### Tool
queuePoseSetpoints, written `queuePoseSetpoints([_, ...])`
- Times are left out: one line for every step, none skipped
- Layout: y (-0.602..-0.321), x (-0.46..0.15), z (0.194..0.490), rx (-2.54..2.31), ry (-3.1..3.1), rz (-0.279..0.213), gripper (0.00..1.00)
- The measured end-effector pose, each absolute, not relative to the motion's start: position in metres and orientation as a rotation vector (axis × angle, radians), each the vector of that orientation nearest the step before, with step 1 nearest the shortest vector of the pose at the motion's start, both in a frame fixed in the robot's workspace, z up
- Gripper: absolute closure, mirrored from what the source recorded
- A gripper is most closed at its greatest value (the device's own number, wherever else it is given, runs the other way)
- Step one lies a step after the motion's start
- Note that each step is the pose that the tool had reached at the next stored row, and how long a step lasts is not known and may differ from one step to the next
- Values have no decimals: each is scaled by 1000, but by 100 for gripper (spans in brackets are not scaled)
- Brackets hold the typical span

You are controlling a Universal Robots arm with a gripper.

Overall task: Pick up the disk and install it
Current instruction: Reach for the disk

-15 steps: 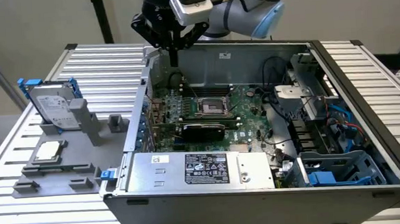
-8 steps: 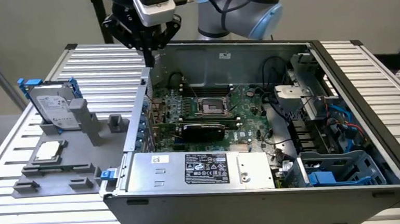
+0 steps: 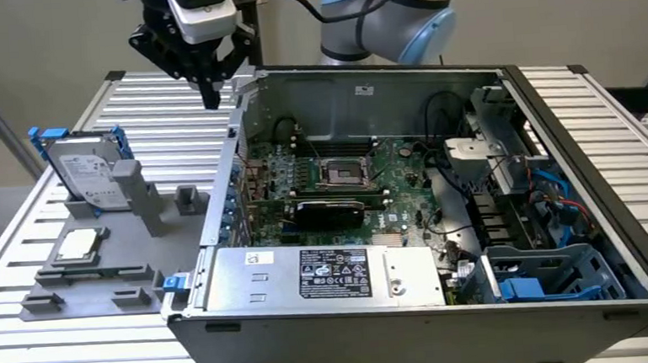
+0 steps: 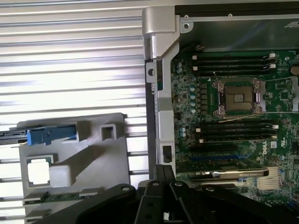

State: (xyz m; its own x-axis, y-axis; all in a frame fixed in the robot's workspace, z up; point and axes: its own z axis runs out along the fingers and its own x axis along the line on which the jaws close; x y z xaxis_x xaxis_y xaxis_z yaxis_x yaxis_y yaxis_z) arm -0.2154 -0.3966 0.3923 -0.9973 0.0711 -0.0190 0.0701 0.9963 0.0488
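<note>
On the exterior view's left of the computer case (image 3: pixel 367 331) lies a holder plate (image 3: pixel 114 236); on it the disk (image 3: pixel 85 175) stands propped, with a chip (image 3: pixel 77 245) lying flat nearby.

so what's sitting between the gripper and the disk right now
Nothing stands there: in the exterior view, only bare slatted table stretches between the gripper and the disk propped in its grey holder.

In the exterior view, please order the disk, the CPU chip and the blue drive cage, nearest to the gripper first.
1. Disk, upright on the grey holder, exterior view's left of the gripper.
2. CPU chip, flat on the same holder.
3. Blue drive cage, inside the case, exterior view's right.
</note>
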Motion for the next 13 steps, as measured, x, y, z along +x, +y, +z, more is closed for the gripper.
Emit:
queuePoseSetpoints([-396, -220, 392, 110, 3118, 75, 89])
queuePoseSetpoints([-396, -224, 392, 111, 3118, 75, 89])
queuePoseSetpoints([-395, -229, 392, 110, 3118, 75, 89])
queuePoseSetpoints([-395, -234, 392, 110, 3118, 75, 89])
queuePoseSetpoints([-395, -238, 392, 110, 3118, 75, 89])
queuePoseSetpoints([-394, -243, 392, 111, 3118, 75, 89])
queuePoseSetpoints([-394, -247, 392, 110, 3118, 75, 89])
queuePoseSetpoints([-393, -252, 392, 110, 3118, 75, 89])
queuePoseSetpoints([-392, -256, 392, 110, 3118, 75, 89])
queuePoseSetpoints([-392, -261, 391, 111, 3118, 75, 89])
queuePoseSetpoints([-391, -266, 391, 110, 3118, 75, 89])
queuePoseSetpoints([-391, -270, 391, 110, 3118, 75, 89])
queuePoseSetpoints([-390, -275, 391, 110, 3118, 75, 89])
